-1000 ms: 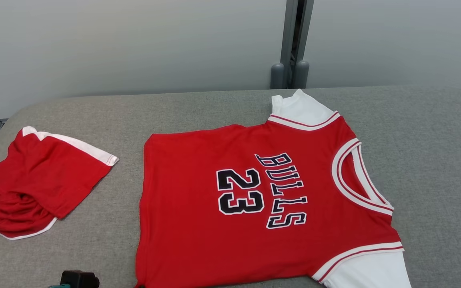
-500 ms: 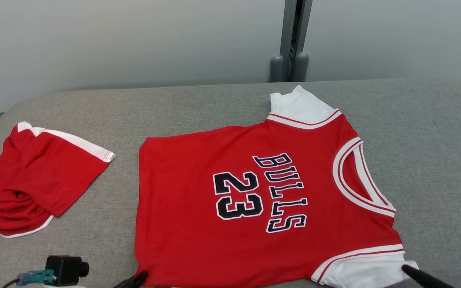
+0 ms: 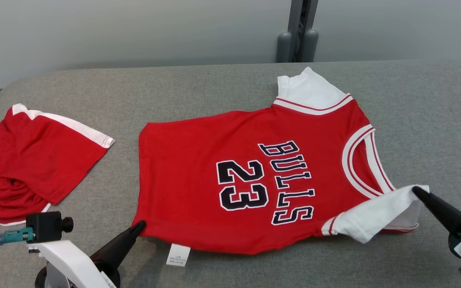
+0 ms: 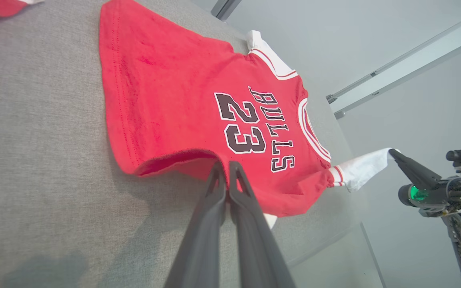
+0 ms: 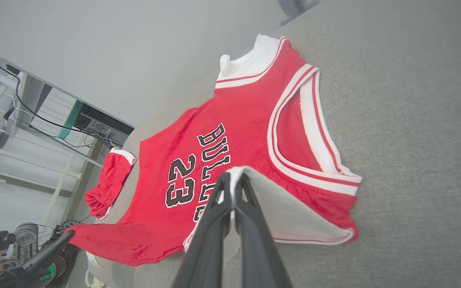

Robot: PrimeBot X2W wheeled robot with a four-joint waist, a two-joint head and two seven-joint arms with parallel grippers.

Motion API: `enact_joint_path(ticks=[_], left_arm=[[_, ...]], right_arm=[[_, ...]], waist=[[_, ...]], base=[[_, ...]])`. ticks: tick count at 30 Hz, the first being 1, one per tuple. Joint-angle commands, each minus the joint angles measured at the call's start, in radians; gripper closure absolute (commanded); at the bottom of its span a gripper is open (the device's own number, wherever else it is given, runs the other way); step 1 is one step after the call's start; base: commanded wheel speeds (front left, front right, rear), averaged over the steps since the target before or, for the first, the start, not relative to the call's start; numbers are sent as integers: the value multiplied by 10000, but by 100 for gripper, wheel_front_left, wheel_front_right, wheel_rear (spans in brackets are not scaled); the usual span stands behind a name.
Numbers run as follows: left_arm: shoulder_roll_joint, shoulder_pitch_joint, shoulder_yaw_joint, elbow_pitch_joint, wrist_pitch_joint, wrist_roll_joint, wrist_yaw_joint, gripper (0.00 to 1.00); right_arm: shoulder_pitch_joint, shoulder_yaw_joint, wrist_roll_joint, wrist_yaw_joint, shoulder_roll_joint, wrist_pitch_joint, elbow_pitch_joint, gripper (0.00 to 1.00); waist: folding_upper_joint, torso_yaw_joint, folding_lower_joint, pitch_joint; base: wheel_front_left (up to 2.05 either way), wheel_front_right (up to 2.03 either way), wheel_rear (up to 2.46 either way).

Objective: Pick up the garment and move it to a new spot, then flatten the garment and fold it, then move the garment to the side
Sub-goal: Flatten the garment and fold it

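The garment (image 3: 230,160) is a red jersey with white sleeves and "BULLS 23" in black, lying printed side up on the grey padded table (image 3: 214,88). My left gripper (image 3: 140,227) is shut on its near bottom hem corner, seen close in the left wrist view at the hem (image 4: 198,158) between my left gripper (image 4: 225,165). My right gripper (image 3: 416,191) is shut on the near white sleeve (image 3: 378,214), lifted and folded over toward the far side. In the right wrist view my right gripper (image 5: 232,176) pinches that sleeve (image 5: 278,208). A white label (image 3: 177,255) hangs below the raised near edge.
A second red piece with white trim (image 3: 34,160) lies bunched at the table's left end. A grey post (image 3: 300,36) stands behind the table against a pale wall. Bare grey table lies right of the jersey and along the far edge.
Both grippers have come up into view, still keeping hold: the left on the hem corner, the right on the near sleeve. The near edge is now lifted and the sleeve turned inward. The camera has tilted down.
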Motion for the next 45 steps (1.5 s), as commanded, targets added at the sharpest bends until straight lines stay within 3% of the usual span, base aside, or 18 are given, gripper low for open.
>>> enact_joint_path(ticks=[1, 7, 17, 29, 36, 37, 38, 39, 40, 45], left_arm=[[-99, -255, 134, 41, -8, -144, 108, 100], [-591, -905, 258, 664, -22, -340, 489, 100], [-1139, -1973, -79, 1924, -21, 196, 641, 100], [-1717, -2855, -257, 3078, -260, 476, 404, 100], [-1991, -3232, -308, 3771, -586, 693, 275, 100], [-2040, -3269, -334, 3918, -641, 764, 262, 78], [-2069, -3283, -343, 3978, -684, 761, 243, 51], [-2107, -3300, -325, 4023, -750, 762, 210, 5], [-2150, -3318, -257, 4058, -890, 768, 167, 0], [-2282, -3401, -46, 4177, -1742, 1101, 232, 0]], right_arm=[[-345, 1, -266, -4, -68, -202, 142, 100], [-1496, 332, -1149, -4, -189, -1030, 943, 100], [-2714, 1482, -1666, -4, -672, -2259, 2068, 100], [-3730, 2889, -1792, -4, -1209, -4204, 3222, 100], [-3988, 3613, -1428, -4, -1378, -4815, 3966, 100], [-4072, 3610, -1382, -4, -1361, -4962, 4170, 64], [-4129, 3640, -1356, -4, -1330, -5060, 4218, 5], [-4149, 3653, -1293, -4, -1293, -5153, 4305, 0], [-4161, 3648, -1239, -4, -1268, -5240, 4406, 0], [-4124, 3714, -1306, -4, -1231, -5900, 4597, 0]], waist=[[-1, 41, 1, 161], [-1, 75, 1, 563], [-1, 143, 1, 1057], [-1, 201, 1, 1519], [-1, 270, 1, 1644], [-1, 266, 1, 1624], [-1, 265, 1, 1610], [-1, 262, 1, 1585], [-1, 258, 1, 1555], [-1, 235, 1, 1332]], base=[[0, 0, 0], [0, 0, 0], [0, 0, 0], [0, 0, 0], [0, 0, 0], [0, 0, 0], [0, 0, 0], [0, 0, 0], [0, 0, 0], [0, 0, 0]])
